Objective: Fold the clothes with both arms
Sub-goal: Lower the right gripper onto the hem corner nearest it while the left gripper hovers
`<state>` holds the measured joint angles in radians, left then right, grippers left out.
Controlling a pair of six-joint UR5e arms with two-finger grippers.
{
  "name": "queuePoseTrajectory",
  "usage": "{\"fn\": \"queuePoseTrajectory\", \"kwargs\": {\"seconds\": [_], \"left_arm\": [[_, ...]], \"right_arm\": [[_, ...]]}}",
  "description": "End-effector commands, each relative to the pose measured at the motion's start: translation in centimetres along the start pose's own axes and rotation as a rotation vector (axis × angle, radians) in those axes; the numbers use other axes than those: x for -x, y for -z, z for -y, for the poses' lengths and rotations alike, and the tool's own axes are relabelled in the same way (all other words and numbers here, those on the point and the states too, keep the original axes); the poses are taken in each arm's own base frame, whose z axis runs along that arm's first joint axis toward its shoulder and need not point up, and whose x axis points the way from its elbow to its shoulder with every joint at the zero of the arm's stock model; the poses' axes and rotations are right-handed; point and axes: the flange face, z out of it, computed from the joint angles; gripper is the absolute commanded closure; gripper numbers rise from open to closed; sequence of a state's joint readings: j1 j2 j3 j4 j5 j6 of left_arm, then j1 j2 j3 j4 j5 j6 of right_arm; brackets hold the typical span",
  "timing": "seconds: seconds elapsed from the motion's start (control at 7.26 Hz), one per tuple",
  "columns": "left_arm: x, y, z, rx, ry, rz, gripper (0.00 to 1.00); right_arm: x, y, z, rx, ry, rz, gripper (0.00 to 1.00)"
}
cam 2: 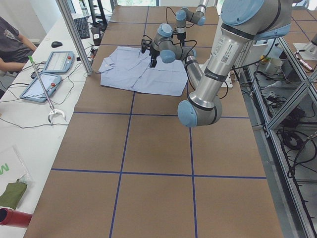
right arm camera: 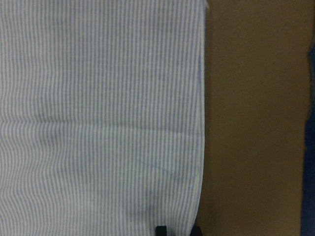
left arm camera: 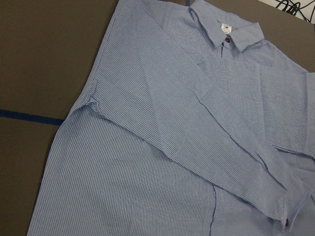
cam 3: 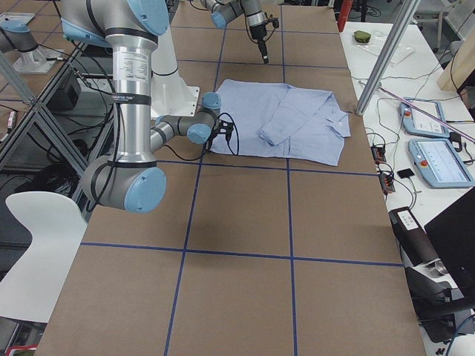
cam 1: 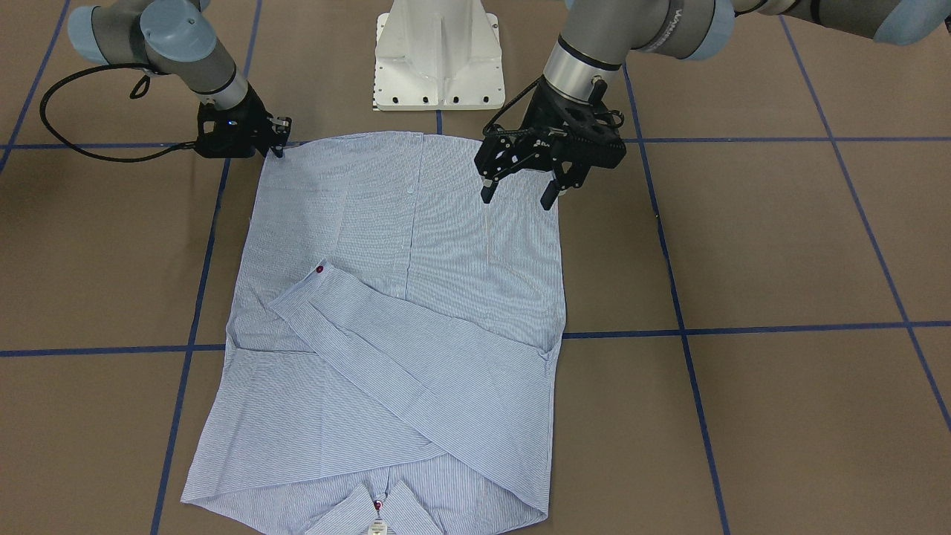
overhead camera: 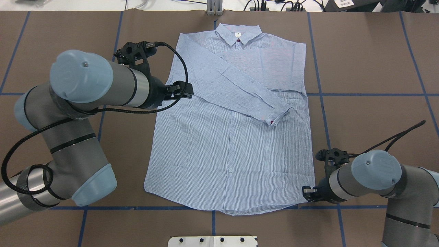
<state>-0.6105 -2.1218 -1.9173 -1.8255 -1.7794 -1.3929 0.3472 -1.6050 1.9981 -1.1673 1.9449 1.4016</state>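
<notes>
Left claw point(cam 1: 518, 199) is held spread wide above the shirt point(cam 1: 401, 245), laid flat on the table point(cam 1: 780, 260) with a sleeve crossed over it, while the right claw point(cam 1: 278, 147) is set low at one hem corner, its grip not discernible, so the other hem corner would likely need to be pinched next.

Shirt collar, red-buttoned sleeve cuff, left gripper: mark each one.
Shirt collar point(overhead camera: 234, 33): overhead exterior view, collar's middle, by the label.
Sleeve cuff point(overhead camera: 277, 117): overhead exterior view, cuff end by its red button.
Left gripper point(cam 1: 518, 199): exterior front-facing view, midway between its open fingertips.
</notes>
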Motion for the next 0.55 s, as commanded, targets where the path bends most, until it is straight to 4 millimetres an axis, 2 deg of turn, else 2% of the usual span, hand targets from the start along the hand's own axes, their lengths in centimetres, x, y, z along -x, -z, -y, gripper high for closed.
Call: {"fn": "queuePoseTrajectory", "kwargs": {"seconds": [0.0,0.14,0.41], "left_arm": [[0.0,0.0,0.0,-0.001,0.000,0.000,0.00],[0.2,0.0,0.1,-0.001,0.001,0.003,0.00],[4.1,-1.8,-1.0,0.023,0.008,0.071,0.00]], "right_arm": [[0.1,0.1,0.0,0.000,0.000,0.004,1.00],[0.3,0.4,-0.1,-0.001,0.003,0.011,1.00],[1.3,2.3,-0.4,-0.014,0.015,0.049,1.00]]}}
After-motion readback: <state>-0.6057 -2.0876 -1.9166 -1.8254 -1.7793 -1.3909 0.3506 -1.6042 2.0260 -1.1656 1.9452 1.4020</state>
